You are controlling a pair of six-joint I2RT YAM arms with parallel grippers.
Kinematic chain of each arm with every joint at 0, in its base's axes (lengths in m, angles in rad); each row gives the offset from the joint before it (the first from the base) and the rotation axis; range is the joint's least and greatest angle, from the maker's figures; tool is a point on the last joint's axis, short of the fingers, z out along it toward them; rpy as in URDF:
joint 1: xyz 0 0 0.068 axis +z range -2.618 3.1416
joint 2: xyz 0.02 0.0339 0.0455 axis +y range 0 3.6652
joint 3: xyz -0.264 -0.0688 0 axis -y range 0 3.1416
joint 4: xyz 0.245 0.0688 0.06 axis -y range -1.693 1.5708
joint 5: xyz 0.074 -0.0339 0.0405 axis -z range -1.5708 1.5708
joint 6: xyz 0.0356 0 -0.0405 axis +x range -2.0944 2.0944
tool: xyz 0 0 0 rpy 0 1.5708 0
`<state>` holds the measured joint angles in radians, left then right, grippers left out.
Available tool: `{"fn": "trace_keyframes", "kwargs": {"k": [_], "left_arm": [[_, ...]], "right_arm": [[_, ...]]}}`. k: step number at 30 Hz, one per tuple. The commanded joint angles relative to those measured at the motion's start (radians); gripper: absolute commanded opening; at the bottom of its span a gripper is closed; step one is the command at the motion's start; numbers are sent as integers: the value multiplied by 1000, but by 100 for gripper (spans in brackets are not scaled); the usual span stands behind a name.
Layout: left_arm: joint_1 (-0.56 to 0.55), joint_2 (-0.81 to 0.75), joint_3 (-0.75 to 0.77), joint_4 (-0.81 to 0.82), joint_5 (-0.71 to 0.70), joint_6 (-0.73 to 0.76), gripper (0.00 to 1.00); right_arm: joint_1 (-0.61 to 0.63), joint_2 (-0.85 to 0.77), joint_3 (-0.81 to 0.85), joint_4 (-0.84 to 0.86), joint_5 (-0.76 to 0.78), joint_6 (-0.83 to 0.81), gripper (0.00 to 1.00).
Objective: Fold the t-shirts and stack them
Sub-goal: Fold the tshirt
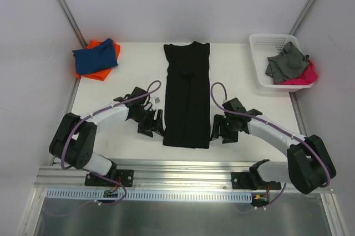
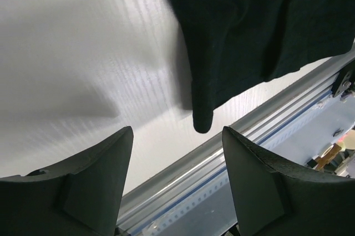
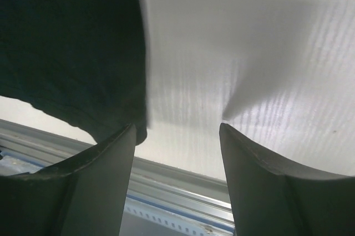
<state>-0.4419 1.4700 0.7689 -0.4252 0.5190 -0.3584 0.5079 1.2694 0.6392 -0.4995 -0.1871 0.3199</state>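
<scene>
Black tee (image 1: pixel 187 97) lay as long narrow strip, mid table (image 1: pixel 111 136) | my L gripper (image 1: pixel 154 122) beside its near-left corner, jaws apart, empty | my R gripper (image 1: pixel 219 128) beside near-right corner, jaws apart, empty

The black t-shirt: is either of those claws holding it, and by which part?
Neither. The left gripper and the right gripper both stand open with nothing between their fingers, just beside the near corners of the black t-shirt.

No legible text, brand, number or sign in any of the three views. A small pale square (image 1: pixel 157 99) on the left gripper is too small to read.
</scene>
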Motion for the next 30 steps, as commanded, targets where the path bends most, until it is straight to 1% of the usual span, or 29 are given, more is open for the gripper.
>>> {"fn": "trace_keyframes", "kwargs": {"k": [1,6,10,12,19,24,30], "left_arm": [[-41,18,15,19,19,-25,65],[-83,61,44,26,27,-36,64],[-107,87,69,29,29,-47,63],[-112,98,75,28,29,-48,63],[-121,119,87,28,30,-56,61],[-129,127,76,28,32,-62,60],[-150,136,75,34,35,-60,58]], "right_arm": [[-3,15,31,45,-60,36,65],[7,65,65,73,-104,62,63],[34,102,85,108,-146,71,58],[41,111,88,114,-153,73,52],[38,113,85,115,-181,74,49],[21,70,27,110,-193,79,49],[15,36,-33,131,-224,77,48]]}}
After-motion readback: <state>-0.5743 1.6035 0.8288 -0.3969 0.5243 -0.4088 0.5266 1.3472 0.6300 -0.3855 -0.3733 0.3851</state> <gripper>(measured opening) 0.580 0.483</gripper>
